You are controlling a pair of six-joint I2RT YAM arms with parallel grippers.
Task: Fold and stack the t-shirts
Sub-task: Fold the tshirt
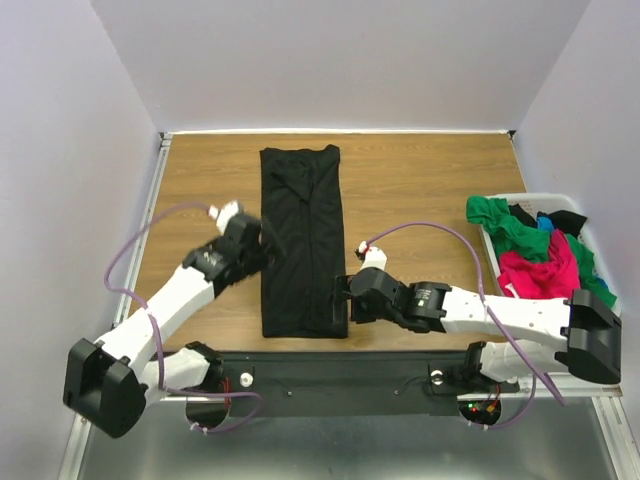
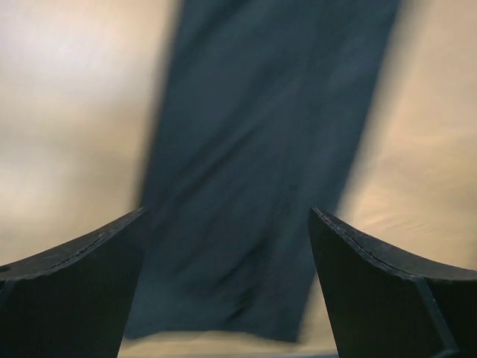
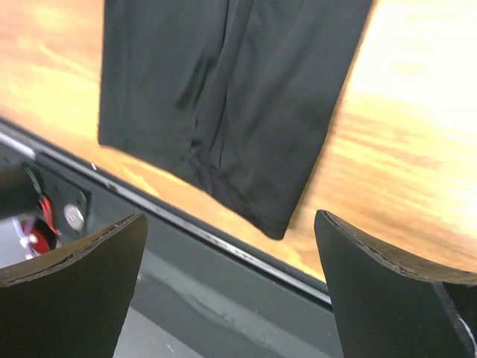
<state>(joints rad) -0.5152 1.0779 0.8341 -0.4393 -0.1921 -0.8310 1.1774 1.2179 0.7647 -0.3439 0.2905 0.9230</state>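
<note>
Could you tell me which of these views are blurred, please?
Top external: sharp except for the motion-blurred left arm, and evenly lit, the black t-shirt crisp on the table. Left wrist: heavily smeared, shirt edges soft, only the left claw itself sharp. Right wrist: milder blur, with glare on the table at upper right.

Folded t-shirt [image 1: 303,240]: laid at centre of table [image 1: 420,190], flanked by left gripper [image 1: 262,235] and right gripper [image 1: 340,300]. Other t-shirts [image 1: 535,255]: heaped in basket [image 1: 585,228], set at right edge.
</note>
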